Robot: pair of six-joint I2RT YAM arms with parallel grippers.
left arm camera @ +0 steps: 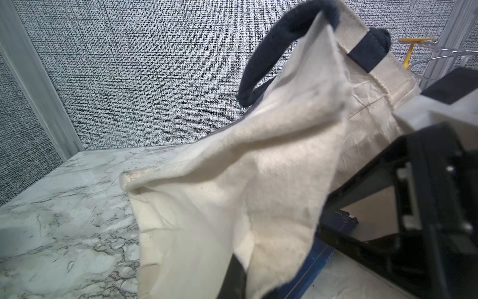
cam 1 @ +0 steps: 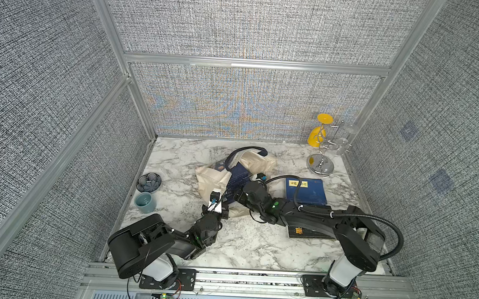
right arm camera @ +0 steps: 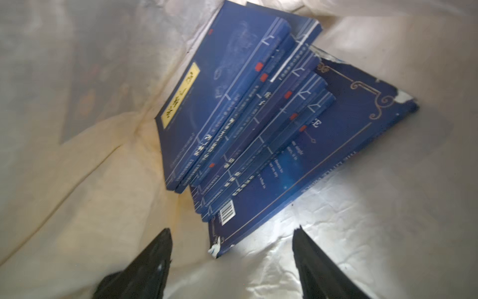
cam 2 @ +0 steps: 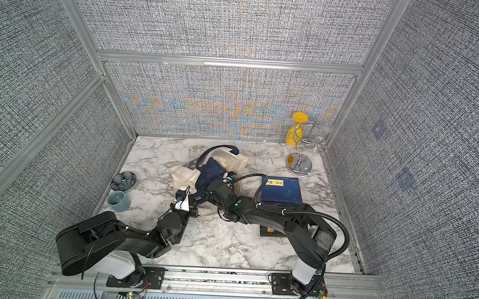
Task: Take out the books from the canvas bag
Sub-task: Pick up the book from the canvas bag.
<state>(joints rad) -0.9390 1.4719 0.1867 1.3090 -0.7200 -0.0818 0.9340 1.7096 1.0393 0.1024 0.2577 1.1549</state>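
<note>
Holding a fold of the canvas bag (cam 1: 213, 179) seems to be the left end effector (cam 1: 225, 211)'s whole job rn: it's pinched together on the cream fabric at the near side. In the left wrist view the cloth tents up right in front of the lens w/ the navy handle (left arm camera: 274, 49) looping above. Imo that's so the opening doesn't flop shut while the other arm works inside. The right end effector (right arm camera: 232, 227) is down in the bag, fingers spread apart w/ nothing between them, tips just short of the near corner of the books (right arm camera: 245, 116). Those lie in a slanted, stepped pile, spines fanned out, resting on a bigger ornate-bordered book (right arm camera: 344, 145) w/ a barcode at its near end. The top one has a yellow label (right arm camera: 181, 95). That fanning prob helps, since each edge sticks out a bit and gives the fingers something to bite. Two are out already, both on the desk (cam 1: 176, 158). A blue book (cam 1: 305, 191) sits flat to the right of the bag, and a dark book (cam 1: 298, 231) is half hidden under the right arm nearer the front, so they're clear of the bag. I'd say it's partway done, w/ a handful left inside; can't get an exact count.
</note>
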